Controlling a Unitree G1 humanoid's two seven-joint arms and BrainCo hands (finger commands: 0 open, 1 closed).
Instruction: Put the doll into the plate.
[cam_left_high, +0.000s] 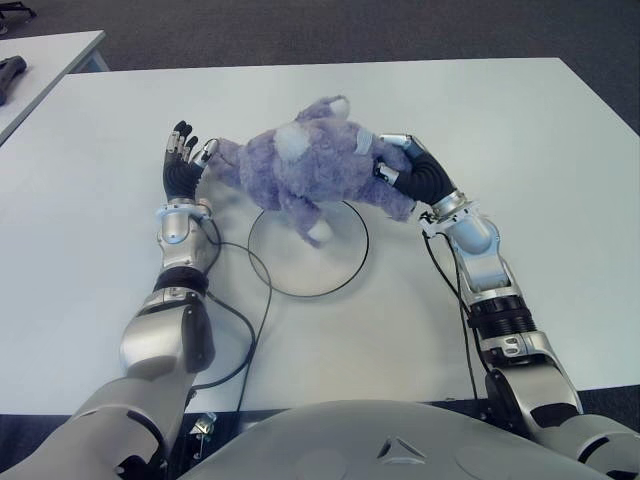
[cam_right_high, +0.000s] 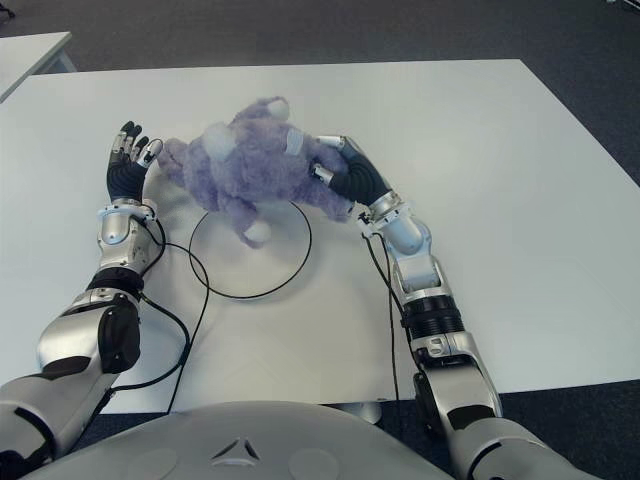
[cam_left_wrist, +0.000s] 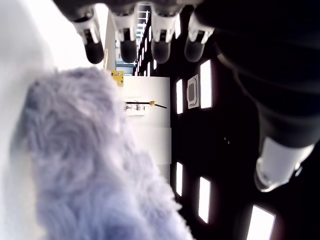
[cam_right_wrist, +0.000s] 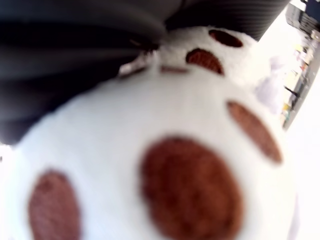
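The right hand (cam_left_high: 405, 170) is gripping the purple doll (cam_left_high: 300, 165) at its right end, fingers wrapped into the fur, just right of centre in the eye views. The doll is hanging over the far rim of the white plate (cam_left_high: 345, 270), one white-tipped paw dangling above the dish. At left of centre, the left hand (cam_left_high: 182, 160) is standing upright against the doll's other end, fingers straight and spread, holding nothing, above the white table (cam_left_high: 520, 130).
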